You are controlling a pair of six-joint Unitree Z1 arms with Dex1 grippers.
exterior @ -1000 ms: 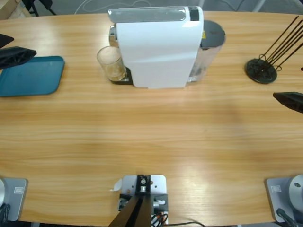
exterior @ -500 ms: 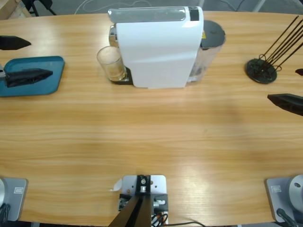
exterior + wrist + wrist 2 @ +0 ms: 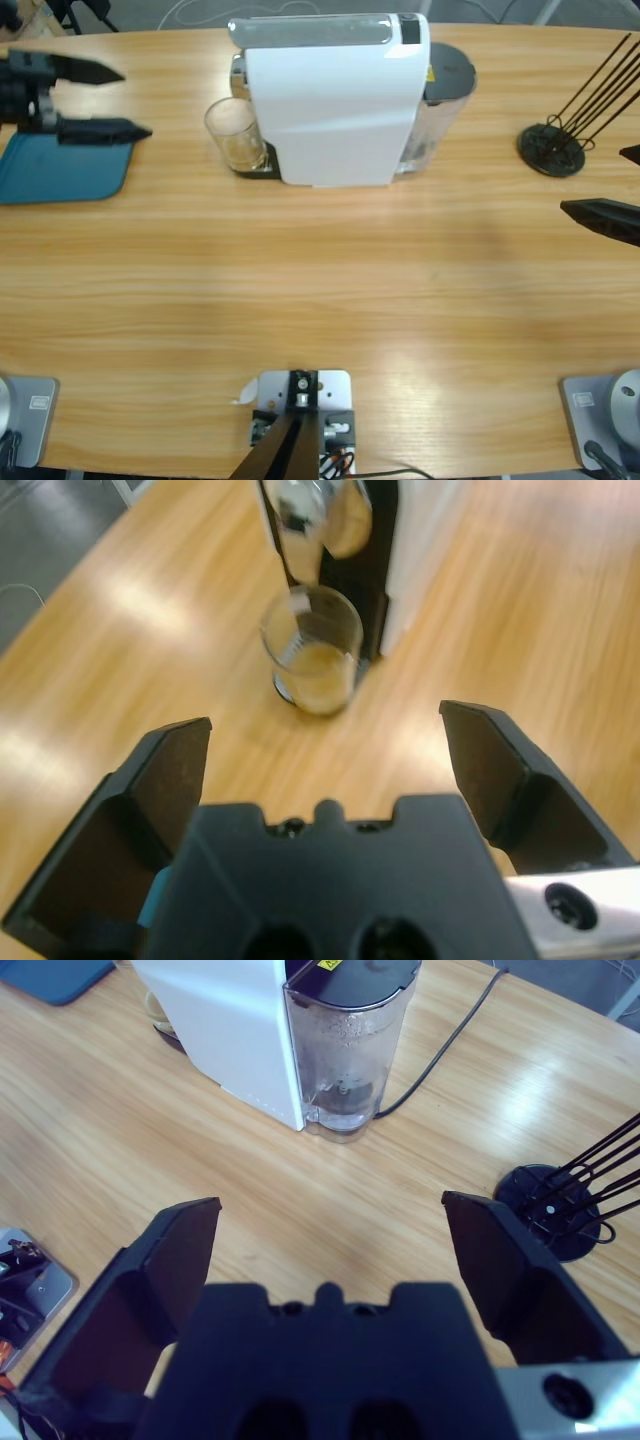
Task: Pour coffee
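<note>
The left gripper hung with jaws wide apart and empty, aimed at the glass under the coffee machine's spout (the right gripper, equally spread, stayed well clear). The glass, holding shallow coffee, looked light, rigid, slick and breakable, best clasped mid-wall and kept upright.

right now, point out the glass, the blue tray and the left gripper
glass (image 3: 234,135): high view, on its clear side wall.
blue tray (image 3: 60,170): high view, on its bare floor.
left gripper (image 3: 135,100): high view, midway between its two open fingertips.
</note>
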